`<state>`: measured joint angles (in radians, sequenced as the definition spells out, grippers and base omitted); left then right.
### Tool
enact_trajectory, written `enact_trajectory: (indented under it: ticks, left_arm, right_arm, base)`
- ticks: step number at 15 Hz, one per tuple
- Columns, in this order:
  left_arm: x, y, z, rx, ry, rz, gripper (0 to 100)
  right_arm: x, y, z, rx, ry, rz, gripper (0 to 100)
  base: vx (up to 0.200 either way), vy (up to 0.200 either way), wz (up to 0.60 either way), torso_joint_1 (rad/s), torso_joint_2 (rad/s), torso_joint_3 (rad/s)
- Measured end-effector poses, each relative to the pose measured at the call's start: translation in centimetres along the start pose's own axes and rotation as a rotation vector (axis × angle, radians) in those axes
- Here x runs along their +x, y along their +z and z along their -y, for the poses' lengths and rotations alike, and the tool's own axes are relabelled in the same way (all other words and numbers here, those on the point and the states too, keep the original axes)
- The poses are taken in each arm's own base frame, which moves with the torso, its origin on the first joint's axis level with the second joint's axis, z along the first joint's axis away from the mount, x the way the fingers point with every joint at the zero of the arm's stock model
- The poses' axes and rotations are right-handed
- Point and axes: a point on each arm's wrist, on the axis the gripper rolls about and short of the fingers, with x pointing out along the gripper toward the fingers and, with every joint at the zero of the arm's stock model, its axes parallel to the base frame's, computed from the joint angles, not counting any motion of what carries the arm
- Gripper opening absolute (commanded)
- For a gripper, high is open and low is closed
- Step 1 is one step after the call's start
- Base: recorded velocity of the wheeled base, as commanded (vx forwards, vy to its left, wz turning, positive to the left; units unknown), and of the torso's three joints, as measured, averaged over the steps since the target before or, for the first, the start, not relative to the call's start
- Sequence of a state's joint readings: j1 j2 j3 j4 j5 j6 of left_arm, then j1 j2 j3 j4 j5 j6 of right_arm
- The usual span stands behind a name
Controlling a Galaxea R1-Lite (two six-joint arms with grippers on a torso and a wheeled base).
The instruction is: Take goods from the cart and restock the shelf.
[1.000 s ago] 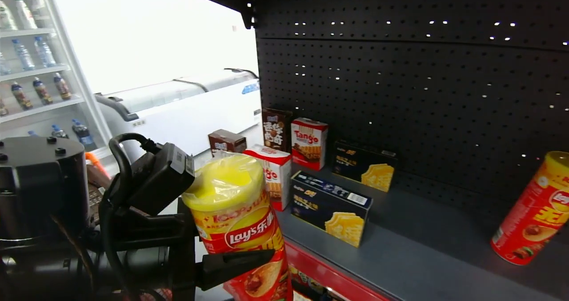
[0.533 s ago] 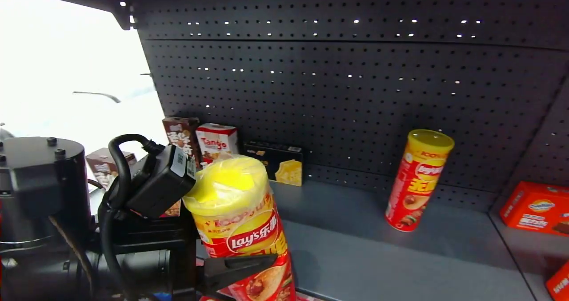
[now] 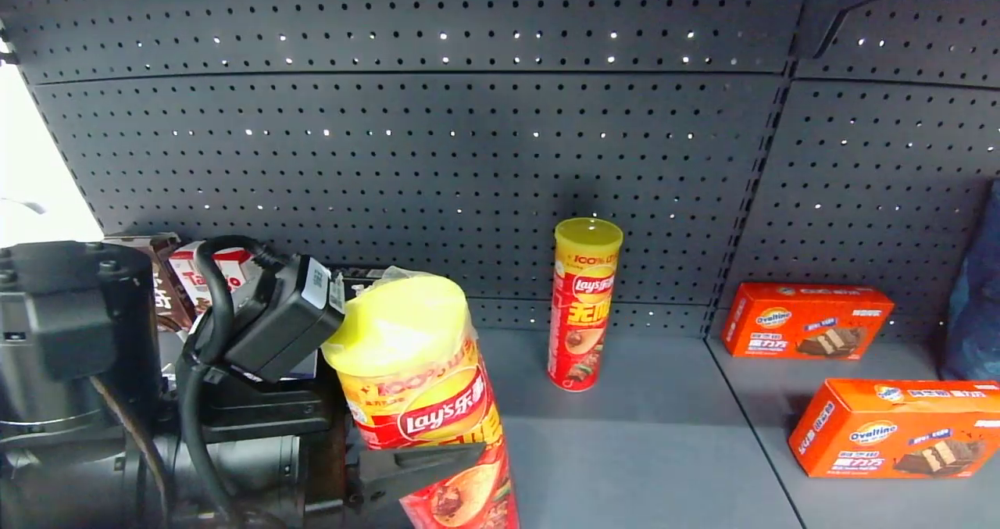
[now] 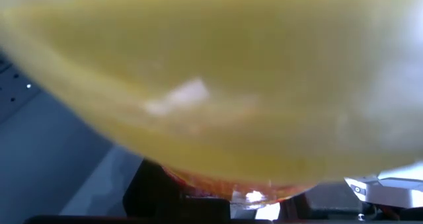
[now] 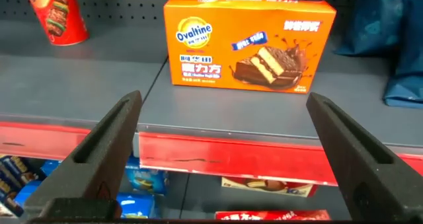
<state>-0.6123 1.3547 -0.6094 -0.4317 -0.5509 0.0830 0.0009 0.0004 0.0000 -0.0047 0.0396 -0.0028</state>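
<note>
While the left gripper (image 3: 437, 470) clamps its fingers around the lower body of a chip can (image 3: 418, 388), the can stands upright in the air just in front of the shelf (image 3: 625, 451), its yellow lid pressed close to the wrist camera. The tube looks light and stiff but thin-walled, easy to dent under a hard squeeze, and its glossy wrap is probably slippery. A grip across the middle of the body, clear of the soft lid, seems safest, and being tall and narrow it would likely tip if set down off-square. Lower and to the right, the right gripper (image 5: 223, 98) hangs with its fingers spread wide and nothing between them, facing the shelf's red front edge (image 5: 231, 161). Beyond that edge lie two orange boxes, the near box (image 3: 898, 427) and the far box (image 3: 805, 322), both well to the right of the held can. A second can (image 3: 582, 310) stands upright toward the back, with bare shelf floor between it and the held one. Small boxes (image 3: 226, 267) crowd the left end behind the arm, and a blue bag (image 3: 973, 310) sits at far right against the pegboard (image 3: 469, 138).
</note>
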Motion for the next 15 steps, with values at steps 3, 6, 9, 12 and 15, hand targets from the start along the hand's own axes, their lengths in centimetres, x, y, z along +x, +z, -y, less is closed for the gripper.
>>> enact_trajectory:
  ticks: [3,6,9,12,15]
  left_arm:
    - [-0.03,-0.03,-0.05,-0.001,0.003,0.0,0]
    - [-0.08,-0.05,-0.15,-0.003,0.008,0.0,0]
    - [-0.11,-0.13,-0.17,-0.004,0.009,-0.002,0]
    - [-0.11,-0.33,-0.14,-0.008,0.008,-0.008,0]
    - [-0.18,-0.71,-0.19,-0.015,0.012,-0.017,0]
  right_arm:
    - [0.0,0.0,0.0,0.0,0.001,0.0,100]
    - [0.0,-0.01,0.0,0.0,0.0,-0.001,100]
    - [0.0,0.0,0.0,0.0,0.0,0.0,100]
    - [0.0,0.0,0.0,0.0,0.0,0.0,100]
    - [0.0,0.0,0.0,-0.002,0.002,0.0,100]
  base:
    - [0.0,0.0,0.0,0.0,0.0,0.0]
    - [0.0,0.0,-0.2,0.002,0.0,-0.001]
    - [0.0,0.0,-0.2,0.002,0.0,0.001]
    - [0.0,0.0,0.0,0.0,0.0,0.0]
    - [0.0,0.0,0.0,0.0,0.0,0.0]
